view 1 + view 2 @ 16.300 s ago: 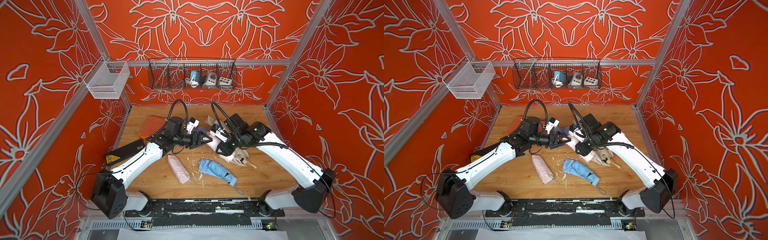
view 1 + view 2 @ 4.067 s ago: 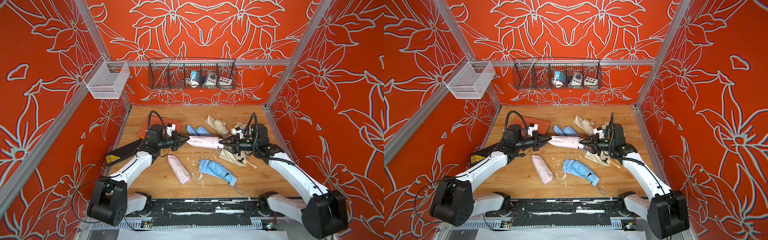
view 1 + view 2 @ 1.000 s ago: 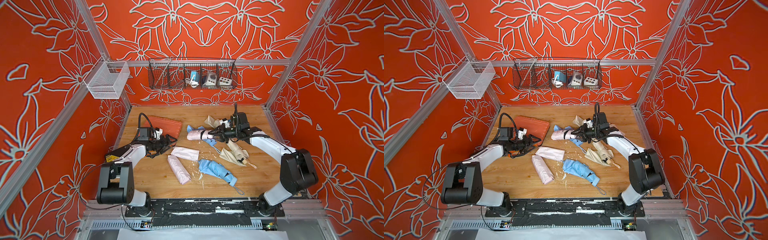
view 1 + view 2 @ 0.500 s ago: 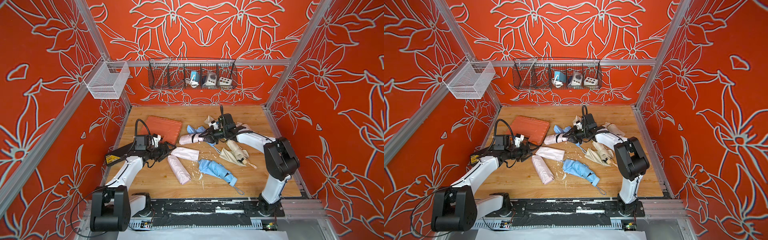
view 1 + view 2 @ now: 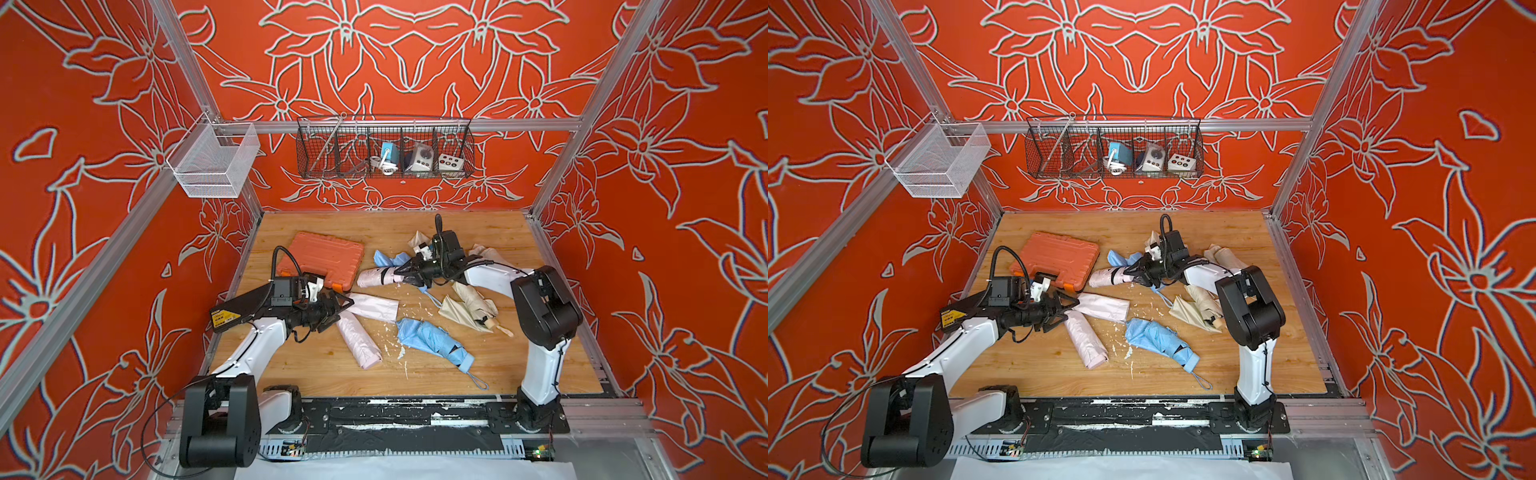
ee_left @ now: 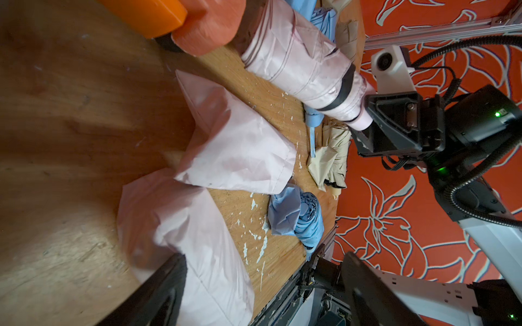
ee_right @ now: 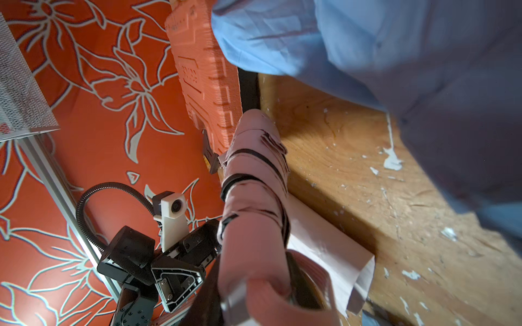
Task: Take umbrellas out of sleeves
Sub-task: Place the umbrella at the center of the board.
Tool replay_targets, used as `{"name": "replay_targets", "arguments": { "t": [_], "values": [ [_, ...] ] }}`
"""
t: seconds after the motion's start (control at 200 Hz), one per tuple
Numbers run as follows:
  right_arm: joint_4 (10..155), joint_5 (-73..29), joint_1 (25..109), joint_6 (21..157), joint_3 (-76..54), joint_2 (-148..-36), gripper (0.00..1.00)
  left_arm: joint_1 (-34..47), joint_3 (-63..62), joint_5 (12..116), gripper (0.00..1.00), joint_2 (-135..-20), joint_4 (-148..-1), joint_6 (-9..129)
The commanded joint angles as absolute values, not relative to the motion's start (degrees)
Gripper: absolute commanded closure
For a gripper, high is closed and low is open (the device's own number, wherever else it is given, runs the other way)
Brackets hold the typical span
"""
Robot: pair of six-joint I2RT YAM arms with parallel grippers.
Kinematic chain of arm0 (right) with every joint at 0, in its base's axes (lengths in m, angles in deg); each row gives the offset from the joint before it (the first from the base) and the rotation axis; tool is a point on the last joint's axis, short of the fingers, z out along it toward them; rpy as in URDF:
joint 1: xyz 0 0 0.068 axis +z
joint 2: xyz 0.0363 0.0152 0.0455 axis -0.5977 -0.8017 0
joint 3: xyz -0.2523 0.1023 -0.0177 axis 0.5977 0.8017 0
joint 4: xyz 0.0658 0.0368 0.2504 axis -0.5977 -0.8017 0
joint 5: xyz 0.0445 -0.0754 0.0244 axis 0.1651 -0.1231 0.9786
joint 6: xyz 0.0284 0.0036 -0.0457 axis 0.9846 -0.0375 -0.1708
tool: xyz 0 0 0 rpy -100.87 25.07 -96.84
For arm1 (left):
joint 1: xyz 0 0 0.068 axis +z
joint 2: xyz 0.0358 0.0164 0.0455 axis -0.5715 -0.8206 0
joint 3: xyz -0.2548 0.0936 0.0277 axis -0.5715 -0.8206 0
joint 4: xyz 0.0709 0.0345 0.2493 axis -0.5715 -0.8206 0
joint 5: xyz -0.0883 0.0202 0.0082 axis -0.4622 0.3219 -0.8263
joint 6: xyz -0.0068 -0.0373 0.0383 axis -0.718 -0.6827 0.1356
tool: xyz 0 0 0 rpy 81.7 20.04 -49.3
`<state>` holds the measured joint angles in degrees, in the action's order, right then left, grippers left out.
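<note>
Right gripper (image 5: 402, 276) is clenched on the handle of the pink umbrella (image 5: 376, 277), keeping it low by the orange tool case (image 5: 322, 257), probably to park it clear of the pile; left gripper (image 5: 344, 309) is spread wide and empty next to the flat pink sleeve (image 5: 374, 306) on the board, so that pull looks done. Against four seconds back: both grippers then stretched this umbrella between them mid-table; now the sleeve is off and dropped, the left has let go and retreated, the right has swung the umbrella toward the case.
</note>
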<state>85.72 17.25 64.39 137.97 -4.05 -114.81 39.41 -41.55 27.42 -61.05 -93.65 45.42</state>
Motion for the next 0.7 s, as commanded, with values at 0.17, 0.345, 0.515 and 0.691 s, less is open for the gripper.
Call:
{"name": "replay_targets", "arguments": {
  "t": [0.17, 0.345, 0.515, 0.691],
  "values": [
    [94.1, 16.8, 64.8, 138.5, -0.9, -117.4, 0.78, 39.5, -39.6, 26.2, 0.15, -63.1, -93.9, 46.2],
    [93.1, 17.0, 64.8, 136.9, 0.1, -117.4, 0.67, 39.4, -39.4, 26.5, 0.14, -63.4, -93.9, 46.4],
    [90.0, 16.7, 64.8, 134.2, 1.1, -116.5, 0.53, 39.4, -39.4, 26.8, 0.14, -63.6, -93.8, 46.5],
    [85.8, 15.4, 64.9, 131.0, 1.9, -114.8, 0.38, 39.5, -39.2, 26.7, 0.14, -63.7, -93.8, 46.4]
  ]
}}
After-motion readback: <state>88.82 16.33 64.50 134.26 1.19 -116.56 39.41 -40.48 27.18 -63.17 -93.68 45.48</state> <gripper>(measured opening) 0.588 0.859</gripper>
